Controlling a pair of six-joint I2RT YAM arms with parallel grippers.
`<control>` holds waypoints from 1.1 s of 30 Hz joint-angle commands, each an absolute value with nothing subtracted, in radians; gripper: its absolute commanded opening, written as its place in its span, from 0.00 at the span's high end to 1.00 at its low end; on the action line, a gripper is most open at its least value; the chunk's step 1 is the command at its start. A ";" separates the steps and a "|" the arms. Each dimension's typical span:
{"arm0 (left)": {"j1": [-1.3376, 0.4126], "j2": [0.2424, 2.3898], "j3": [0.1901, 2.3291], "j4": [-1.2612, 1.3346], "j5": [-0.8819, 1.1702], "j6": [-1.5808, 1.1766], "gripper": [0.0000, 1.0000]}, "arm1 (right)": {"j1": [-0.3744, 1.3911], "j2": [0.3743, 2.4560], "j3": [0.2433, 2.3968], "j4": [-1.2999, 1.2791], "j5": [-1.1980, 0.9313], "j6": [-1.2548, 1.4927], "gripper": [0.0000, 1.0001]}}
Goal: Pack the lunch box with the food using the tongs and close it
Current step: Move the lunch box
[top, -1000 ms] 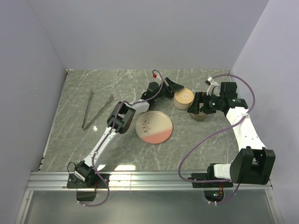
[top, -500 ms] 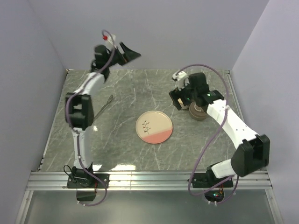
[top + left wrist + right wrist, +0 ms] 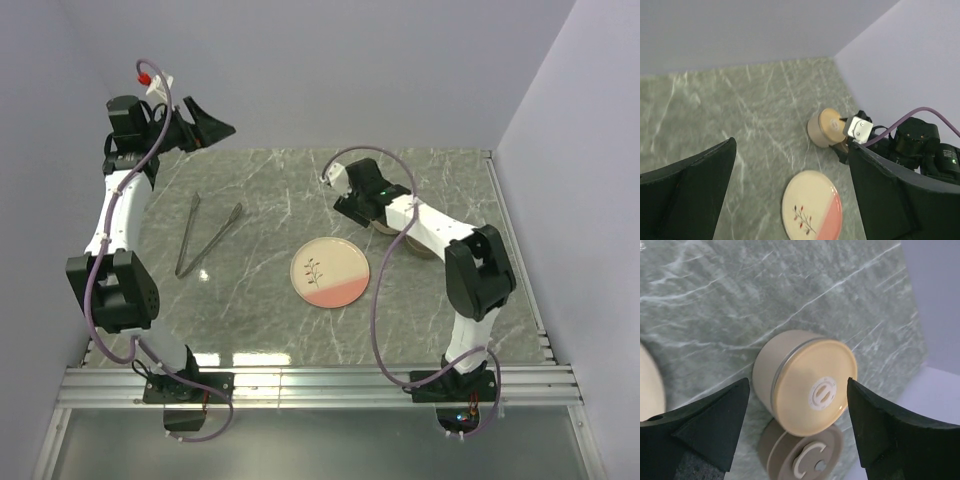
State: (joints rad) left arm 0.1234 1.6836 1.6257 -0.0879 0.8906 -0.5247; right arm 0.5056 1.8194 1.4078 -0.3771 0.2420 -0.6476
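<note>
Packing seems already done. As a next move, it is judged that the left arm can stay raised, as the tongs are no longer needed.

The left gripper [image 3: 210, 122] is held high near the back wall, jaws spread wide, with nothing between them. Below it the tongs [image 3: 205, 235] lie flat on the table [image 3: 250, 320], touched by nothing. Free room is seen around them, and the left edge is not far.

No food is seen on the plate [image 3: 330, 272], nor in any view.

The right gripper [image 3: 798, 382] is held over the lunch box [image 3: 810, 395], jaws spread on both sides of it, and no contact can be seen. The lid looks to be on. A darker round piece [image 3: 802, 457] lies just beside the box.
</note>
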 commanded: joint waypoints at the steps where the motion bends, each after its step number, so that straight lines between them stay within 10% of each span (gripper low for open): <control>1: 0.114 1.628 1.611 -0.234 0.873 -0.445 0.01 | 0.535 1.847 1.431 -0.226 0.402 -0.768 0.15; 33: 0.117 1.568 1.559 -0.186 0.848 -0.494 0.01 | 0.391 2.002 1.347 -0.060 0.537 -0.965 0.25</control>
State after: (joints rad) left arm 0.1146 1.5921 1.5402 -0.2253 0.8474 -0.4805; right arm 0.4091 2.0022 1.3090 -0.0456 0.5095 -0.9848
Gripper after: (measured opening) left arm 0.994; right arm 0.762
